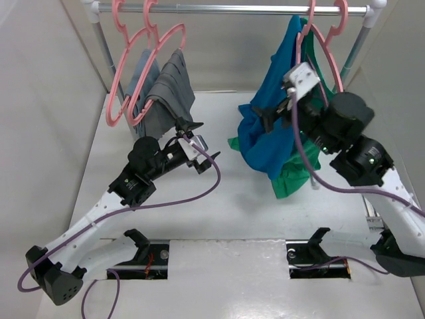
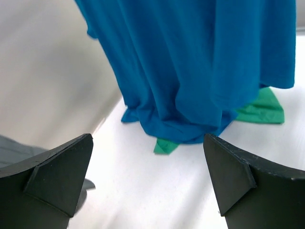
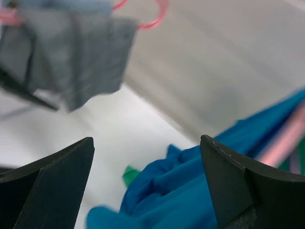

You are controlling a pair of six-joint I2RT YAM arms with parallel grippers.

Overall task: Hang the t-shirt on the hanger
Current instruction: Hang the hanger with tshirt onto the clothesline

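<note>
Your right gripper (image 1: 265,114) is spread wide against the t-shirt (image 1: 265,146) with nothing pinched. In its wrist view the blue folds lie below the gap between the jaws. Your left gripper (image 1: 190,131) is likewise spread and empty. It hangs over the table (image 1: 219,219), well apart from the cloth and facing it.

The t-shirt hangs at the right end of the rail (image 1: 232,9), up against the hanger (image 1: 330,63). Its lower part hangs above the table in front of the green top (image 1: 292,183). You cannot tell from these views whether the hanger's arm is inside the shirt or the cloth is only draped on it.

Expect the shirt to handle as light, limp cloth. It should sag, bunch and slide rather than hold any shape, and it is unlikely to be damaged by a firm pinch. The thin hanger will probably swing on the rail if you tug. Take hold at an edge, the collar or the hem, and pinch one layer rather than the bunched middle. Keep clear of the green cloth behind.

Counted:
- **Blue t-shirts:** one.
- **Green tops:** one.
- **Grey garments (image 1: 166,86):** two, at the left.
- **Pink hangers:** four, it seems. Two carry the grey garments, and two hooks show at the right, where their frames overlap.
</note>
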